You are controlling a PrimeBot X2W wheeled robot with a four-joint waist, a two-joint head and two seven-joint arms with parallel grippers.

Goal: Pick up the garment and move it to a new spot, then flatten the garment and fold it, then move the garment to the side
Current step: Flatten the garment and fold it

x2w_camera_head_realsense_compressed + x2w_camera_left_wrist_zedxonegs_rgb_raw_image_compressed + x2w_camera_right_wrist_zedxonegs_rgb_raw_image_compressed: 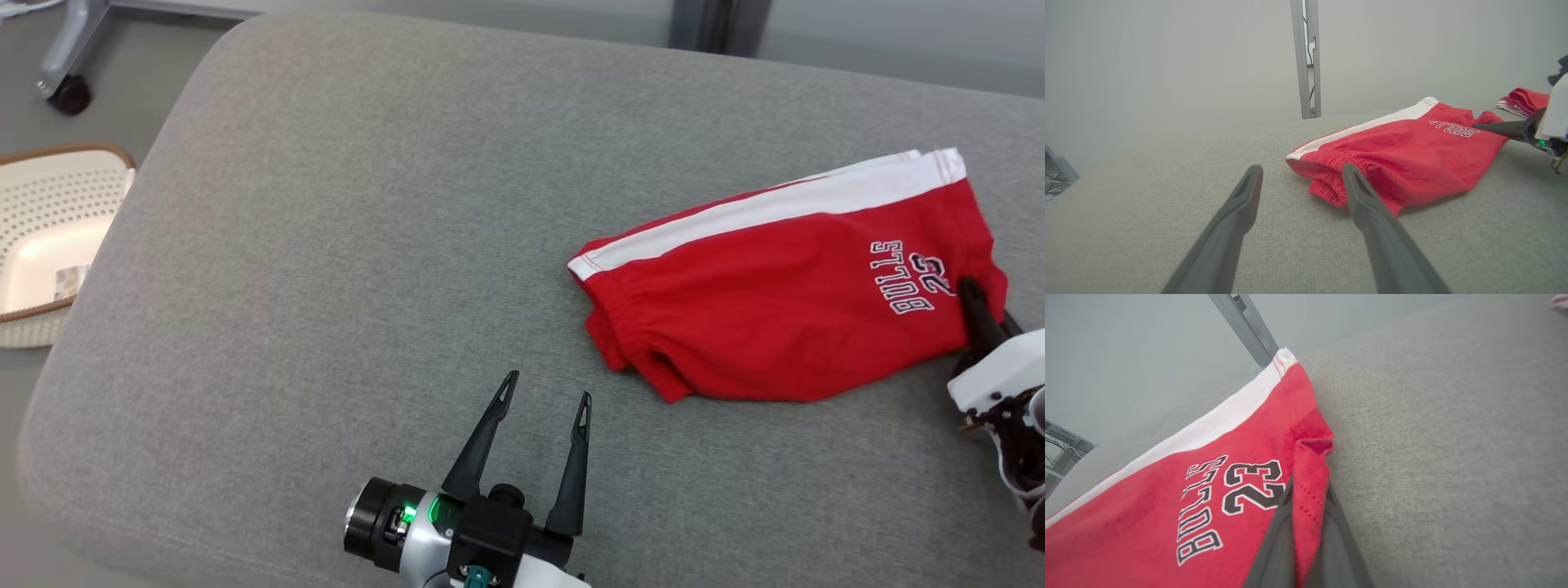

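Observation:
The garment [784, 278] is a pair of red shorts with a white side stripe and "BULLS 23" lettering, lying folded on the grey cushion at the right. My right gripper [971, 290] is shut on the garment's right edge; the right wrist view shows a ridge of red cloth [1308, 498] pinched between its two dark fingers. My left gripper [545, 390] stands open over bare cushion, a short way in front and to the left of the elastic waistband [1327, 190]. In the left wrist view the right gripper [1484, 126] lies across the garment [1392, 151].
The grey cushion [367, 245] has rounded edges at the left and front. A white perforated basket [49, 237] stands on the floor to the left. A chair caster [69, 94] is at the far left. Another red cloth [1523, 100] lies beyond the right gripper.

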